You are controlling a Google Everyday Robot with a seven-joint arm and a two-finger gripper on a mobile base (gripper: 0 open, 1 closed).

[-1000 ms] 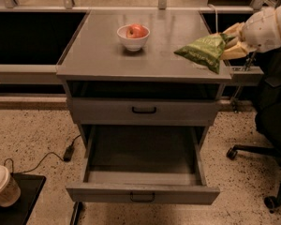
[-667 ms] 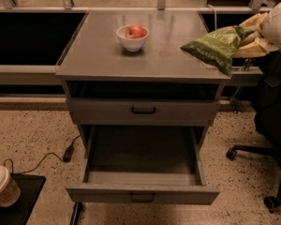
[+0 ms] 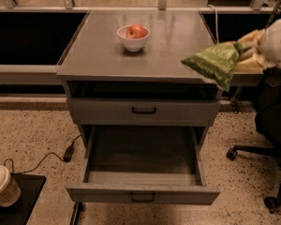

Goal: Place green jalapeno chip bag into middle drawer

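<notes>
The green jalapeno chip bag hangs over the right front corner of the grey cabinet top. My gripper is at the right edge of the view, just off the cabinet's right side. It is shut on the bag's right end. The middle drawer is pulled out below and to the left of the bag. It has a low front panel with a thin black handle, and its deep tray is empty.
A white bowl with a red apple stands on the cabinet top. A closed drawer with a taller front sits above the open one. An office chair base is on the right. A paper cup is on a black surface and a cable is on the floor at left.
My gripper has carried the bag a little to the right and then toward the cabinet's front right corner. The drawers and the bowl have not moved.
</notes>
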